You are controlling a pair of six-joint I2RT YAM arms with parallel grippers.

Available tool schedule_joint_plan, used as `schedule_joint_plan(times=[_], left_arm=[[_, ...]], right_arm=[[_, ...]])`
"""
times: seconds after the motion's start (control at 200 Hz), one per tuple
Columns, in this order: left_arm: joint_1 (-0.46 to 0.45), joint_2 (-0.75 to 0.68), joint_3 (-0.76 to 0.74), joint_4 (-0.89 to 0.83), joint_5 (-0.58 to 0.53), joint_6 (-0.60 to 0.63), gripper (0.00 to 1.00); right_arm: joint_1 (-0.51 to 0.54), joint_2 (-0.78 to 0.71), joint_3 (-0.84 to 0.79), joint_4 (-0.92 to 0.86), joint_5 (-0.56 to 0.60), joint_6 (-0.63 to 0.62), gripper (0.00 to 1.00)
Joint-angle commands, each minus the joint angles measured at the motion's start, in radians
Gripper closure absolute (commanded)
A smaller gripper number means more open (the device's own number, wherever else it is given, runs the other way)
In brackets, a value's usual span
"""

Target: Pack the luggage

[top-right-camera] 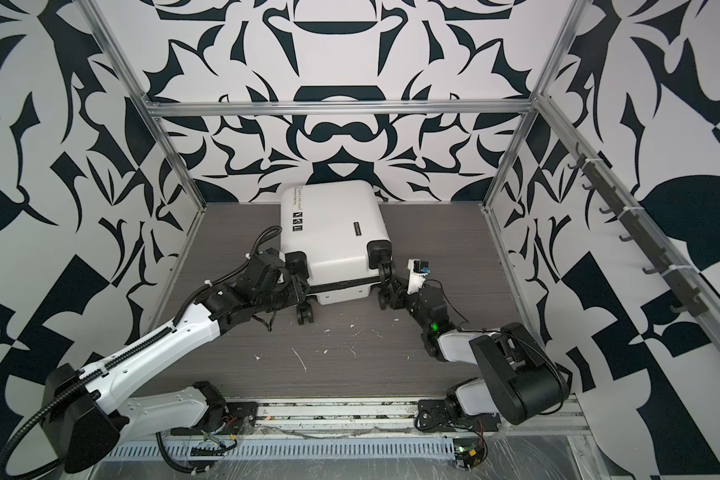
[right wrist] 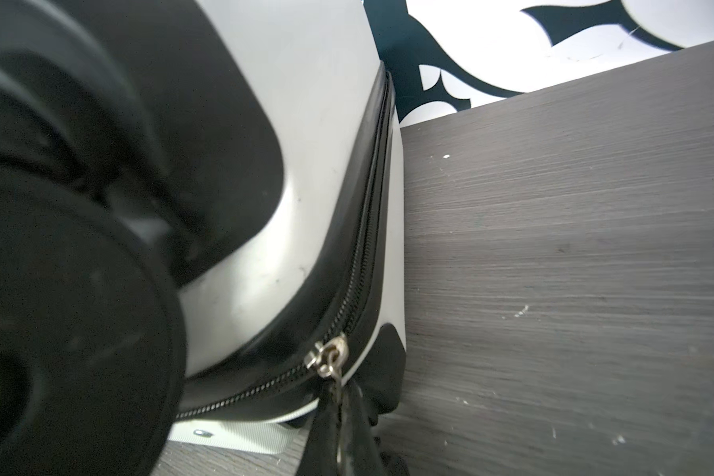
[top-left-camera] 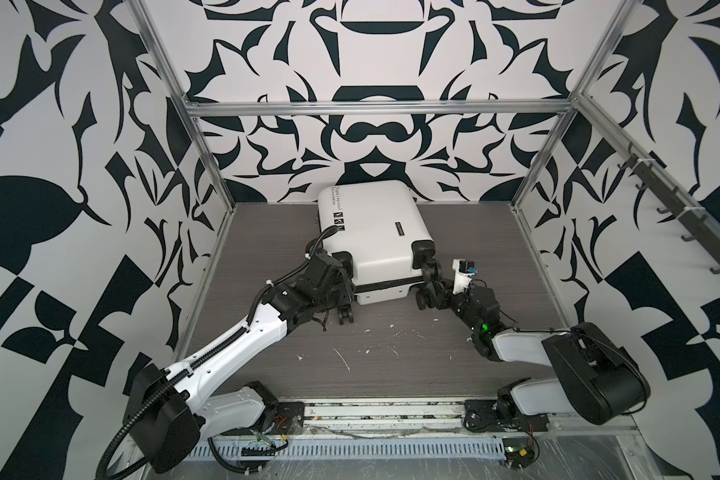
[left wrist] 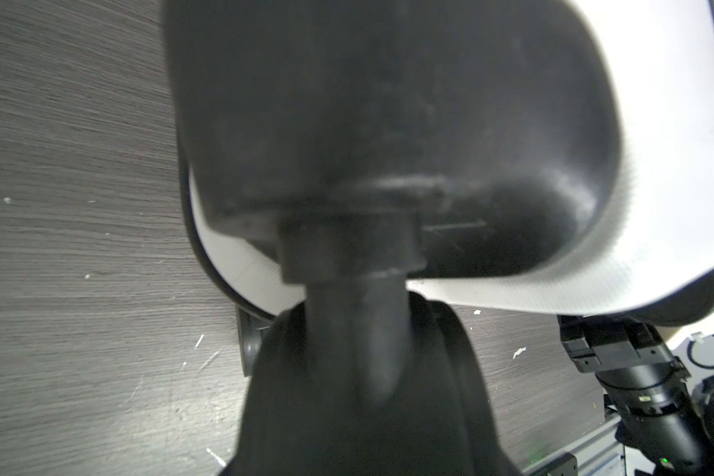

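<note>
1. The suitcase [top-left-camera: 373, 232] lay flat on the grey table [top-left-camera: 391, 361] with its lid down. It sat towards the back wall, slightly askew, with its wheels pointing to the front edge. Both top views showed it so [top-right-camera: 333, 226].
2. The left claw [top-left-camera: 347, 286] was at the near left corner of the suitcase. It sat close against the black corner guard [left wrist: 388, 123] and a wheel [left wrist: 355, 391], which filled the left wrist view in a blur. Its fingers were hidden there, so it could not be told whether they were spread or gripping.
3. The right claw [top-left-camera: 432, 293] sat low at the near right corner, beside the wheels on that side. Its fingers [right wrist: 320, 437] were pressed together, pinching the tab of the zipper pull [right wrist: 328, 358] where the black seam turned the corner.
4. Small white flecks [top-left-camera: 366, 332] dotted the table in front of the suitcase.
</note>
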Motion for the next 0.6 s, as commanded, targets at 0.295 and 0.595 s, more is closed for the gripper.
schedule_joint_plan(times=[0.295, 0.595], left_arm=[[0.052, -0.078, 0.003, -0.114, -0.099, 0.040, 1.00], [0.077, -0.108, 0.089, -0.201, -0.136, 0.073, 0.17]], right_arm=[[-0.097, 0.014, 0.112, -0.157, -0.028, -0.023, 0.99], [-0.097, -0.182, 0.087, -0.411, 0.018, -0.102, 0.54]])
